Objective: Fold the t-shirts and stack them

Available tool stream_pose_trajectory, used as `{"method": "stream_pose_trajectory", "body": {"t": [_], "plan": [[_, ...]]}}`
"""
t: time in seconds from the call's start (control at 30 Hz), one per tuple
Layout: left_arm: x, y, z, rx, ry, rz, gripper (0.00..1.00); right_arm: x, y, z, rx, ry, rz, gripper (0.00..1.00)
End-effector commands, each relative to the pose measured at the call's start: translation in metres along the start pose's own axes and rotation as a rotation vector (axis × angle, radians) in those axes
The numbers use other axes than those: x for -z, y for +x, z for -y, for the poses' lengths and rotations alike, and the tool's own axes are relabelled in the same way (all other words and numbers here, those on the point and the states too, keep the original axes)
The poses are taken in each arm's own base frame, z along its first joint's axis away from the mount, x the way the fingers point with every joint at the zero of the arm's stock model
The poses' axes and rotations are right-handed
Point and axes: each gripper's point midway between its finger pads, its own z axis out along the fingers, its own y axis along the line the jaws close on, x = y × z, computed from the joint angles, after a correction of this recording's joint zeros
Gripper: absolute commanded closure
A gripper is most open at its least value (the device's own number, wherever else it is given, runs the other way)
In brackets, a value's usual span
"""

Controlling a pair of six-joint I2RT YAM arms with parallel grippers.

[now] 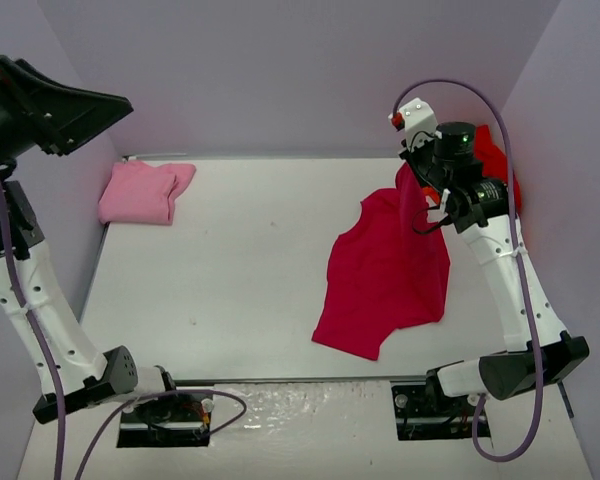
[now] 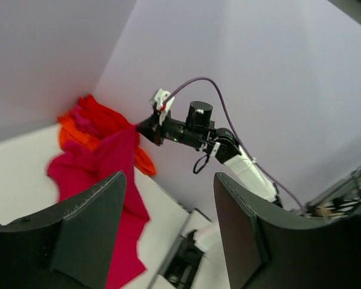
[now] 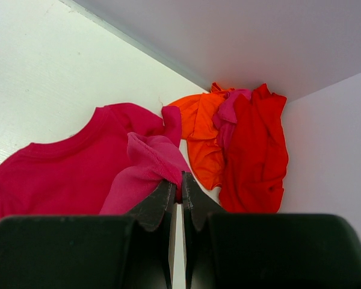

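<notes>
Crimson-magenta short-sleeved cloth t-shirt (image 1: pixel 385 275): lies mostly spread on the white table (image 1: pixel 230 290), at about 3 o'clock from the table centre. One portion is lifted off the surface toward 1 o'clock and bunched into a peak.

Right gripper (image 3: pixel 175 188): jaws clenched on that raised fold, with the cloth pinched between the two black fingertips. The rest of the garment hangs down from the grip and rests on the table.

Red cloth t-shirt (image 3: pixel 256 150) and orange cloth t-shirt (image 3: pixel 200 135): crumpled together in one heap in the far corner at 2 o'clock. They touch each other, just beyond the held shirt. A strip of pink-magenta cloth shows within the heap; which garment it belongs to cannot be told.

Light pink cloth t-shirt (image 1: pixel 145 192): folded and lying flat at 10 o'clock, well apart from the others.

Left gripper (image 2: pixel 168 180): raised above the table's 9 o'clock side, jaws released and parted, nothing between them.
</notes>
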Motion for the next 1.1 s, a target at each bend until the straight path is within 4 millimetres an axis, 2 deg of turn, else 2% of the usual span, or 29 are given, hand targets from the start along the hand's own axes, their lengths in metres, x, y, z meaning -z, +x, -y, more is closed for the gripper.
{"method": "stream_pose_trajectory", "body": {"t": [0.0,0.07,0.1,0.17,0.2,0.23,0.33,0.47,0.53,0.57,0.63,0.67,0.7,0.77,0.83,0.9,0.93,0.97,1.0,1.03,1.07], "plan": [[-0.015,0.027,-0.033,0.218,0.022,-0.070,0.42,0.019,-0.028,0.018,-0.026,0.051,0.118,0.99],[-0.023,0.051,-0.034,0.269,0.074,-0.144,0.42,0.017,-0.022,0.016,-0.022,0.046,0.107,0.99],[-0.027,0.060,-0.024,0.271,0.113,-0.182,0.40,0.016,-0.021,0.015,-0.021,0.043,0.105,0.99],[-0.040,0.100,-0.031,0.358,0.178,-0.287,0.35,0.014,-0.020,0.013,-0.023,0.032,0.101,0.99],[-0.044,0.116,-0.027,0.369,0.217,-0.338,0.32,0.014,-0.019,0.011,-0.022,0.027,0.101,0.99],[-0.049,0.133,-0.035,0.423,0.229,-0.382,0.30,0.014,-0.019,0.011,-0.024,0.026,0.101,0.99],[-0.055,0.139,-0.052,0.413,0.256,-0.421,0.30,0.013,-0.019,0.012,-0.017,0.031,0.098,0.99],[-0.067,0.116,-0.058,0.330,0.280,-0.394,0.29,0.009,-0.013,0.014,-0.009,0.045,0.074,0.99],[-0.079,0.107,-0.072,0.330,0.276,-0.383,0.27,0.008,-0.011,0.014,-0.004,0.047,0.069,0.99],[-0.081,0.099,-0.072,0.301,0.283,-0.372,0.26,0.008,-0.011,0.015,-0.001,0.049,0.067,0.99],[-0.082,0.072,-0.057,0.167,0.319,-0.317,0.25,0.008,-0.010,0.016,0.004,0.055,0.064,0.99],[-0.083,0.056,-0.061,0.116,0.314,-0.288,0.24,0.008,-0.010,0.018,0.004,0.061,0.063,0.99],[-0.082,0.046,-0.053,0.053,0.327,-0.268,0.23,0.008,-0.011,0.019,0.003,0.065,0.062,0.99],[-0.084,0.034,-0.053,-0.026,0.336,-0.238,0.20,0.007,-0.012,0.020,0.000,0.066,0.060,0.99],[-0.071,0.010,-0.014,-0.256,0.363,-0.149,0.15,0.007,-0.012,0.021,0.001,0.068,0.058,0.99],[-0.059,-0.005,0.013,-0.448,0.365,-0.070,0.03,0.008,-0.012,0.022,0.005,0.072,0.056,0.99],[-0.051,-0.012,0.029,-0.541,0.353,-0.022,0.03,0.008,-0.012,0.022,0.006,0.073,0.056,0.99],[-0.043,-0.020,0.040,-0.644,0.328,0.028,0.03,0.008,-0.012,0.022,0.006,0.074,0.056,0.99],[-0.034,-0.032,0.037,-0.783,0.255,0.078,0.03,0.009,-0.012,0.022,0.005,0.074,0.056,0.99],[-0.024,-0.043,0.051,-0.921,0.183,0.149,0.03,0.009,-0.012,0.022,0.004,0.073,0.056,0.99],[-0.015,-0.050,0.055,-0.980,0.084,0.201,0.03,0.009,-0.011,0.022,0.005,0.073,0.054,0.99]]}}
